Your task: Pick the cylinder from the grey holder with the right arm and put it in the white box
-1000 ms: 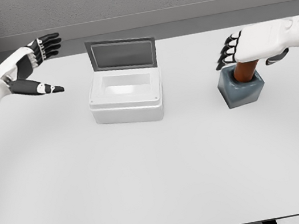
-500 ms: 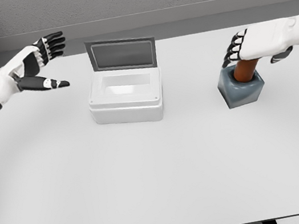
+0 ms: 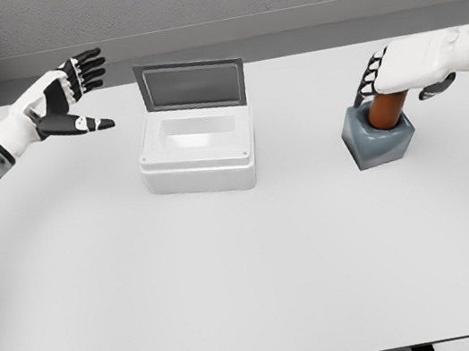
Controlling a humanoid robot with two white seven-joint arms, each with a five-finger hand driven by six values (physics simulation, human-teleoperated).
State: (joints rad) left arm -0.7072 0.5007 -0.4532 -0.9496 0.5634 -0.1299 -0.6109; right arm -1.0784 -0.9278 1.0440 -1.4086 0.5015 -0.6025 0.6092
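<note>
The white worktop [image 3: 252, 272] carries two items: a white box [image 3: 199, 153] left of centre and a grey holder [image 3: 378, 136] to the right, well apart from each other. The white box stands with its hinged lid [image 3: 190, 83] raised upright at the rear edge, the dark inner panel of the lid facing the camera, and the recessed interior of the box exposed. The grey holder is a roughly cubic block with a socket in its top face. The cylinder [image 3: 383, 110], reddish brown, is seated in that socket, tilted a little to the right; only the section between the holder rim and the hand above it is visible. The right hand [image 3: 402, 69] enters from the right edge and lies directly over the top of the cylinder, palm downward. Its dark-jointed fingers [image 3: 366, 84] are curled downward on the left side of the cylinder and the thumb [image 3: 435, 88] shows on the right side; whether the fingers are clamped on the cylinder or merely draped beside it cannot be determined from this view. The left hand [image 3: 62, 99] is raised above the far left part of the worktop, left of the white box and apart from it, with the fingers spread apart, the thumb extended toward the box, and nothing held.
</note>
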